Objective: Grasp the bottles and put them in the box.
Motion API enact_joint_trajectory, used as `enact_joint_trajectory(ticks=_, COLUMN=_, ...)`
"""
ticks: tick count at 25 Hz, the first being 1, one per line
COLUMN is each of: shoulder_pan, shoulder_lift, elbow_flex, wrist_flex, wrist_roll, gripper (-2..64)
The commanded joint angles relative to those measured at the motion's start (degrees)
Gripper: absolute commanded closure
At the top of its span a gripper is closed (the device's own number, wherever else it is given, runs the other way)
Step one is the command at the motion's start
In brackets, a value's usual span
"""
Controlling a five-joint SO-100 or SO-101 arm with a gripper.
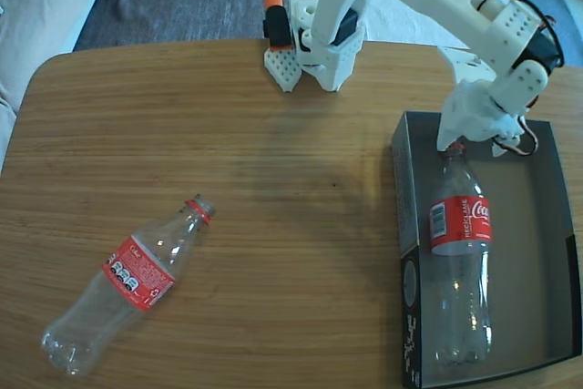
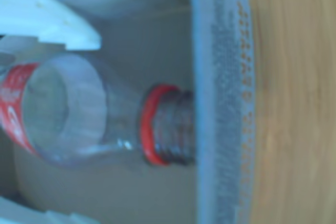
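In the fixed view, one bottle [image 1: 461, 261] lies inside the box [image 1: 547, 225] at about four o'clock on the table [image 1: 273, 189], along the box's left wall, its open neck pointing toward twelve. The white gripper [image 1: 453, 145] hangs right over that neck — whether it touches the neck I cannot tell. The wrist view is blurred: the bottle [image 2: 79, 114] lies between the two white fingers [image 2: 58, 22], which stand spread on either side of it, not pinching it, and its red neck ring sits close to the box wall [image 2: 220, 98]. The second bottle [image 1: 127, 284] lies on the bare wood at about eight o'clock, well apart from the box, neck aimed toward one o'clock.
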State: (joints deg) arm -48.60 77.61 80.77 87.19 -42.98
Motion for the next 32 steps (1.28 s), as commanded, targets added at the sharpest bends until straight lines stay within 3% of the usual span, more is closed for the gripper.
enact_joint_trajectory(ticks=1, shoulder_pan=2.81, shoulder_lift=4.13, elbow_flex=-5.45, wrist_flex=1.49, wrist_roll=0.18, gripper=19.5)
enact_joint_trajectory(ticks=10, shoulder_pan=17.49, shoulder_lift=4.04, elbow_flex=-24.43, wrist_flex=10.37, wrist_roll=0.18, gripper=19.5)
enact_joint_trajectory(ticks=16, shoulder_pan=32.61, shoulder_lift=4.04, elbow_flex=-26.28, wrist_flex=10.72, wrist_roll=5.89, gripper=19.5)
enact_joint_trajectory(ticks=21, shoulder_pan=45.26, shoulder_lift=7.12, elbow_flex=-24.43, wrist_flex=10.99, wrist_roll=5.54, gripper=19.4)
enact_joint_trajectory(ticks=32, shoulder_pan=66.09, shoulder_lift=18.46, elbow_flex=-5.01, wrist_flex=10.9, wrist_roll=-16.61, gripper=19.4)
